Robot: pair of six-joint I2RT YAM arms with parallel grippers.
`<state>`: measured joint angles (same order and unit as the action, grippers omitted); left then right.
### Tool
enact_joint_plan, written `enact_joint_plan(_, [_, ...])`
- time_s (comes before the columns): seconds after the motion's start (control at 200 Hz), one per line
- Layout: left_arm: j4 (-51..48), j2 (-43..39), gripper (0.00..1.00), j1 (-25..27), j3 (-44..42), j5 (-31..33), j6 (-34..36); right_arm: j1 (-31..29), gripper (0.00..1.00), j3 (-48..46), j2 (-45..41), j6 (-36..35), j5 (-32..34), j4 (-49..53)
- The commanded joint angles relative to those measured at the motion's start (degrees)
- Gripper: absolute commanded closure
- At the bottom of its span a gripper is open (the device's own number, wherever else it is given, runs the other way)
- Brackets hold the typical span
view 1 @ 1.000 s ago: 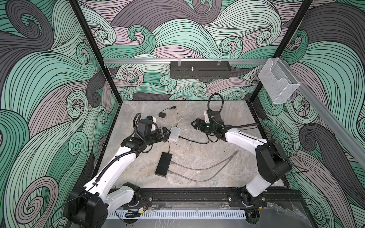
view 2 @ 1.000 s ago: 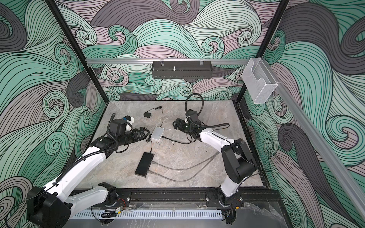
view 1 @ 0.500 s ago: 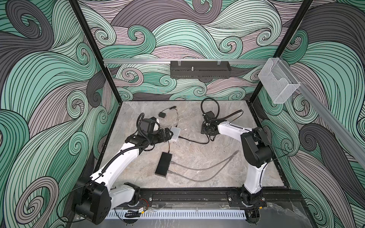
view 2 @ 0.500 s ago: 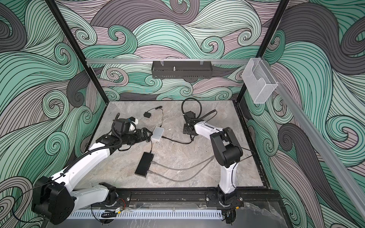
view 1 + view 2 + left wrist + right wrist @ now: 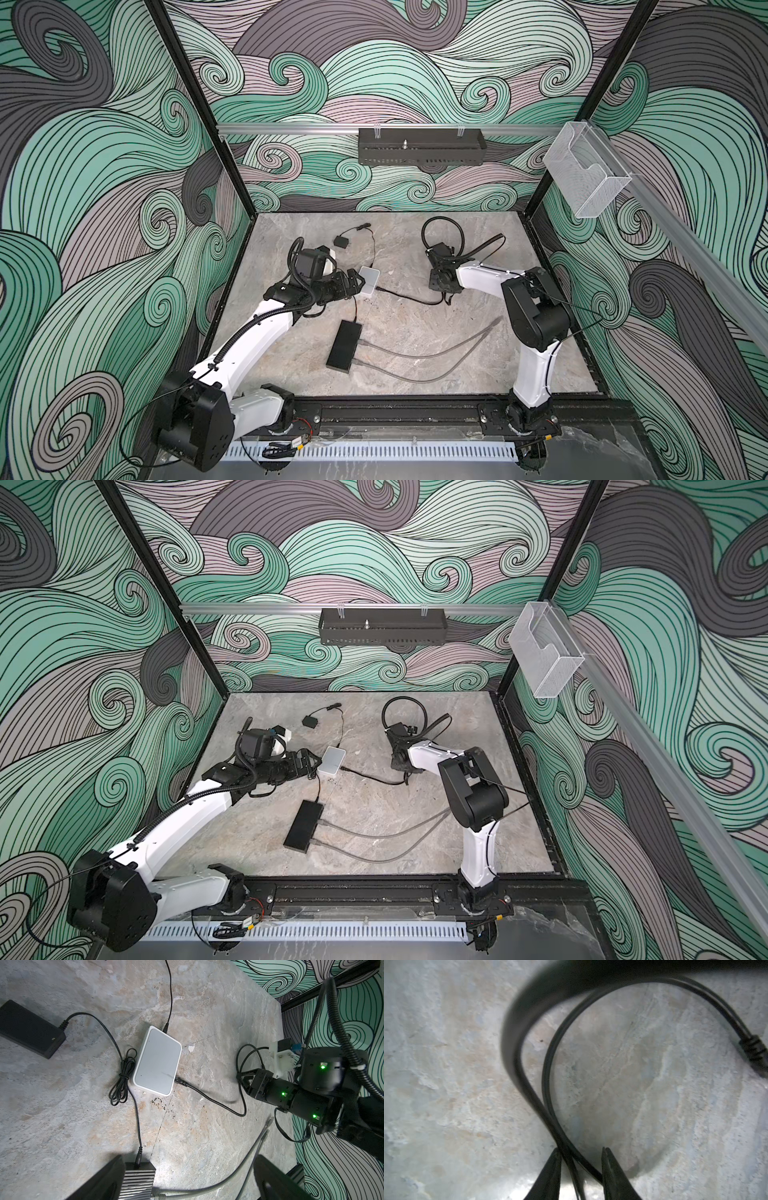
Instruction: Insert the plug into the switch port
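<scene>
The switch (image 5: pixel 369 281), a flat white box, lies mid-table in both top views and in the left wrist view (image 5: pixel 158 1061). A thin black cable (image 5: pixel 409 297) runs from its side to my right gripper (image 5: pixel 446 296). That gripper points down at the table, and the cable (image 5: pixel 550 1076) passes between its narrowed jaws, which still show a gap. The cable's ribbed black plug (image 5: pixel 755 1051) lies free on the table beside it. My left gripper (image 5: pixel 356 283) stands wide open just left of the switch, its fingers (image 5: pixel 99 1182) holding nothing.
A black ribbed box (image 5: pixel 344 345) lies near the front with two grey cables (image 5: pixel 428 355) trailing right, their ends loose. A small black adapter (image 5: pixel 341 241) and a cable end (image 5: pixel 365 227) lie at the back. A coiled black cord (image 5: pixel 122 1076) sits against the switch.
My right gripper has swung from pointing left to pointing down onto the black cable, and its jaws have narrowed around it. The left gripper stays open beside the switch.
</scene>
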<state>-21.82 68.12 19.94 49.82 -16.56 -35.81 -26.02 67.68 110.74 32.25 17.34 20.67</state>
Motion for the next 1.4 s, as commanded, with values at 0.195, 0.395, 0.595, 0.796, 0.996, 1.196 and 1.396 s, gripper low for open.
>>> enact_joint_plan(0.195, [0.99, 0.09, 0.01, -0.34, 1.51, -1.0, -0.75, 4.37, 0.7, -6.39, -5.21, -1.23, 3.57, 0.25])
enact_joint_plan(0.395, [1.08, 0.26, 0.01, -0.3, 1.33, -1.02, -0.75, 6.86, 0.74, -8.35, -6.61, -2.03, 2.91, -1.75])
enact_joint_plan(0.595, [2.55, 2.27, 0.01, -0.05, 0.8, -1.95, -1.11, 7.04, 0.74, -9.93, -8.55, -2.33, 5.01, -2.34])
enact_joint_plan(0.796, [4.5, 4.1, 0.01, 0.52, 0.67, -3.02, -1.37, 7.03, 0.48, -12.47, -12.64, -7.28, -3.17, -7.51])
enact_joint_plan(0.996, [7.0, 2.54, 0.01, 0.89, -0.31, -4.01, -0.06, 7.39, 0.33, -16.4, -22.25, -10.8, -11.81, -12.95])
enact_joint_plan(1.196, [11.85, -3.95, 0.02, 0.91, -4.32, -3.19, 0.64, 7.44, 0.3, -21.7, -36.09, -13.62, -16.05, -14.86])
enact_joint_plan(1.396, [18.77, -11.23, 0.01, 0.91, -12.06, 0.81, 2.54, 7.61, 0.1, -32.94, -51.62, -14.41, -6.88, -21.62])
